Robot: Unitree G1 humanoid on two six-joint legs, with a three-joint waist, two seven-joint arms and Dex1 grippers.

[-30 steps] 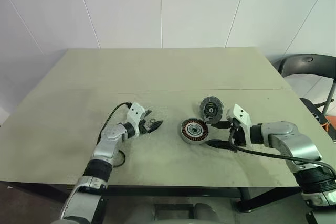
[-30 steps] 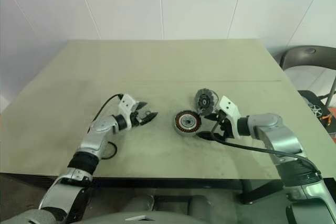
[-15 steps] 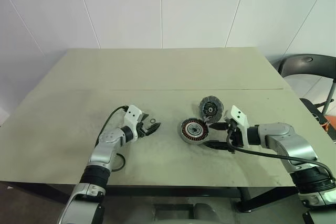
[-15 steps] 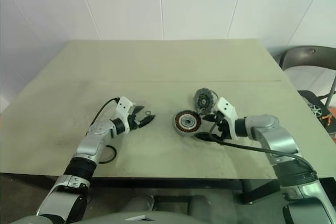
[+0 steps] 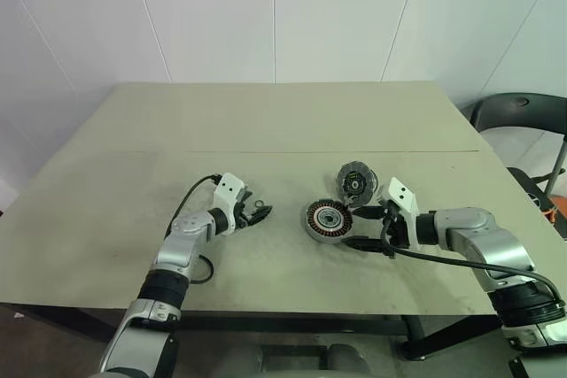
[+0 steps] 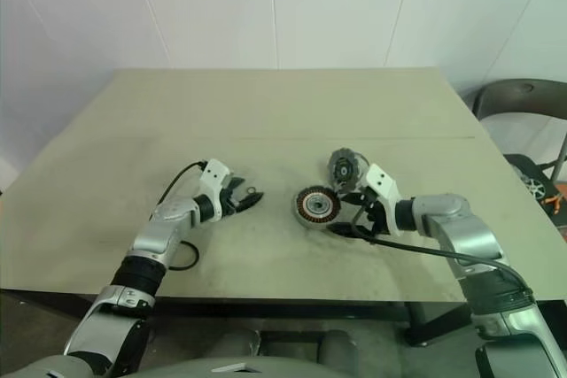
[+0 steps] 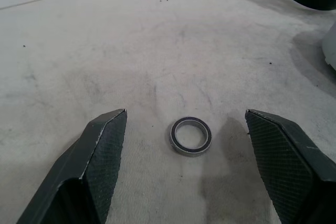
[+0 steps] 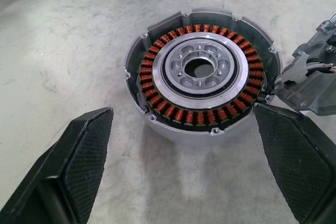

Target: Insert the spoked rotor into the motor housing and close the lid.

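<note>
We count one motor housing (image 8: 198, 74) on the table (image 5: 266, 121): a silver-grey puck lying open side up, with one ring of copper windings around a pale hub. A grey connector block sits at its rim. One round dark-and-silver disc (image 5: 356, 181) lies just beyond the housing, joined to it at the rim; we cannot tell from these views whether it is the spoked rotor or the lid. One small dark ring (image 7: 190, 136) lies flat on the table towards the left.

Two grippers are present. The right gripper (image 8: 184, 156) stands wide, its two black fingers at the housing's right side without touching it, and holds nothing. The left gripper (image 7: 186, 135) also stands wide and empty, with the small ring on the table between its fingertips, clear of both.
</note>
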